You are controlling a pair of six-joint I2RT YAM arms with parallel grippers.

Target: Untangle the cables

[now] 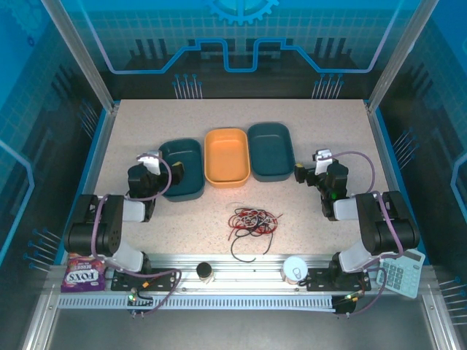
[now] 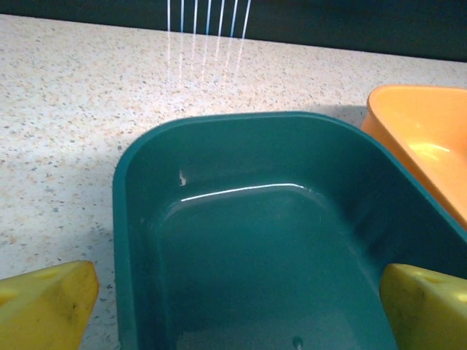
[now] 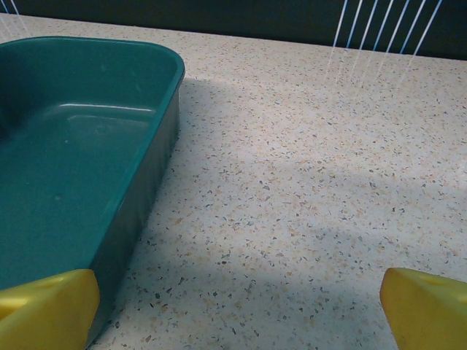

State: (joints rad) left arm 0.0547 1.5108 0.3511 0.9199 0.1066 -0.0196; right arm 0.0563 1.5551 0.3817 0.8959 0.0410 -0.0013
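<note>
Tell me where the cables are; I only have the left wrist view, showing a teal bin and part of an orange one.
Observer: The cables lie in a red and black tangle on the table, on the near side of the orange bin.
Operator: Is either tool touching them?
Observer: No. The right tool is open beside a second teal bin, away from them.
Operator: And the left?
Observer: The left tool is open over the first teal bin, also apart from the tangle.

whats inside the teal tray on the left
The left teal tray looks empty: bare glossy floor. Its left edge is covered by the left hand from above.
</note>
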